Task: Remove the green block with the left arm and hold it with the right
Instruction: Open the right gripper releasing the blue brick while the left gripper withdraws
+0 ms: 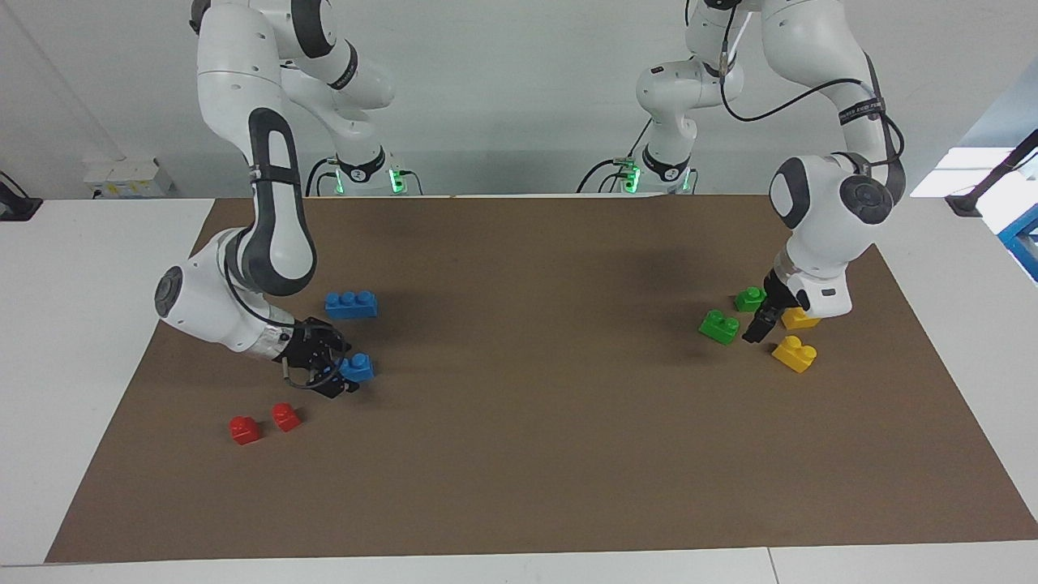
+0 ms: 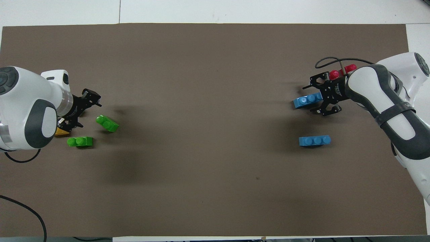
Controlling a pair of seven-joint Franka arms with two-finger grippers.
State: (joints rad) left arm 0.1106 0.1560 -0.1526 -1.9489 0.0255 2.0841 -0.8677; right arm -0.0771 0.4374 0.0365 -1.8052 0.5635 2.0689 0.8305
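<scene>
Sitting loose on the mat near the bench's left-arm end: green block [image 1: 719, 327], flat, studs up, nothing gripping it. A second green block [image 1: 750, 298] is lying just beside it, nearer the robots. Two yellow bricks [image 1: 795, 354] are sitting closer to that bench edge.

Left end effector [image 1: 761, 328] is hanging just beside the green block, between it and the yellow bricks, fingers spread wide, holding nothing. Right end effector [image 1: 336, 375] is sitting low at the right-arm end, fingers open around the end of a blue brick [image 1: 357, 367] but not clamping it. Another blue brick [image 1: 351, 304] is lying nearer the robots, two red bricks [image 1: 263, 422] nearer the bench's front edge.

Judging by the layout, both greens are separate and nothing is being held, so the pull-apart looks done or needs resetting.

If regrasping:
- Left arm should be coming straight down over the green block, fingers across its short sides, clear of the studs.
- The block is lying skewed in the overhead view [image 2: 107, 123]; wrist yaw should be matching that first.
- Avoid nudging the second green or the yellows on approach.
- Right arm needs to be backing off the blue brick before crossing over to hold.
</scene>
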